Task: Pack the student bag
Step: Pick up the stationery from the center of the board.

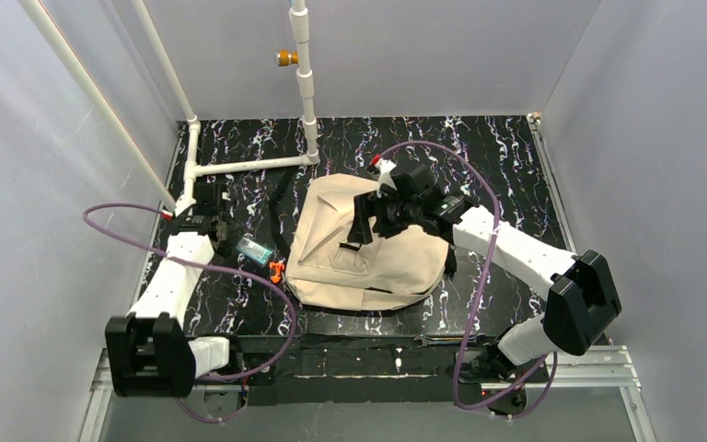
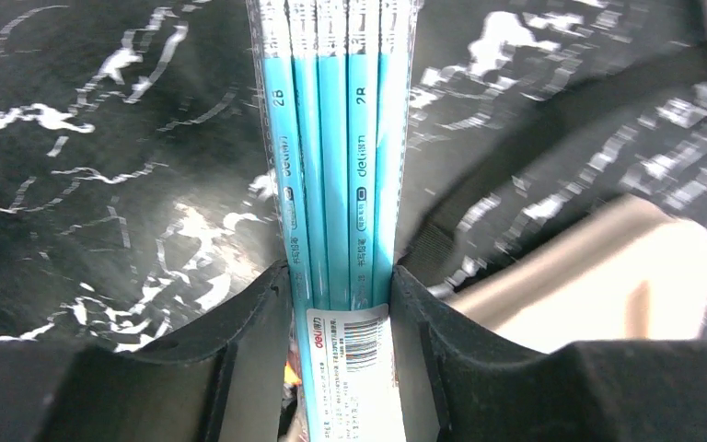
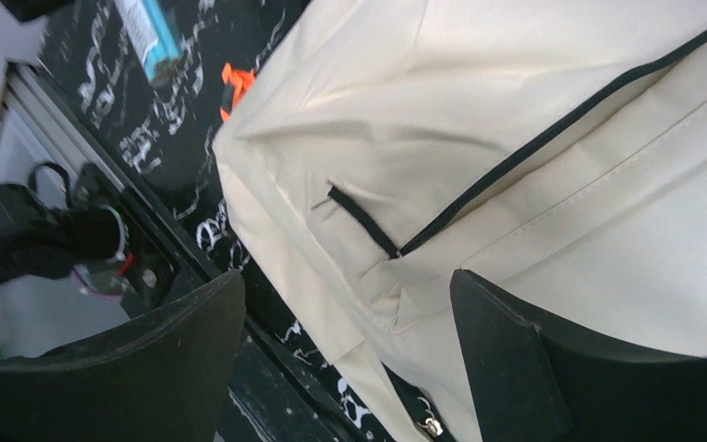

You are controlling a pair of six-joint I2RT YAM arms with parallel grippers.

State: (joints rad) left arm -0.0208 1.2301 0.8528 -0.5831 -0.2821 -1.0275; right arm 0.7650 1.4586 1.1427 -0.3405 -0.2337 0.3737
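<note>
In the top external view the student bag [image 1: 368, 244] is lying flat at the middle of the black marbled surface [image 1: 506, 157], its rounded end pointing toward the lower right; a black strap [image 1: 281, 198] is trailing from it toward the upper left, beside the white pipe frame [image 1: 249, 166]. The left arm is reaching up the left side, and the left gripper [image 1: 230, 235] is holding a pack of pencils [image 1: 256, 250] pointed toward the bag; a small orange object [image 1: 276, 271] is lying between the pack and the bag's left edge. The right arm is bending in from the lower right, and the right gripper [image 1: 365, 224] is hanging over the bag's upper middle.

The left wrist view is showing what the top view cannot: the left gripper [image 2: 341, 295] is pinching the clear-wrapped pack [image 2: 331, 138] from both sides, blue pencils running up the frame; a beige corner of the bag [image 2: 598, 276] is showing, blurred, at the lower right.

In the right wrist view the right gripper [image 3: 345, 285] is standing spread wide, nothing between its fingers, above the bag's fabric [image 3: 534, 120]; a black zip [image 3: 552, 129] is crossing the cloth, a metal zip pull [image 3: 430, 425] is showing at the bottom edge; the pencils [image 3: 152, 37] and the orange object [image 3: 237, 85] are sitting at the upper left.
</note>
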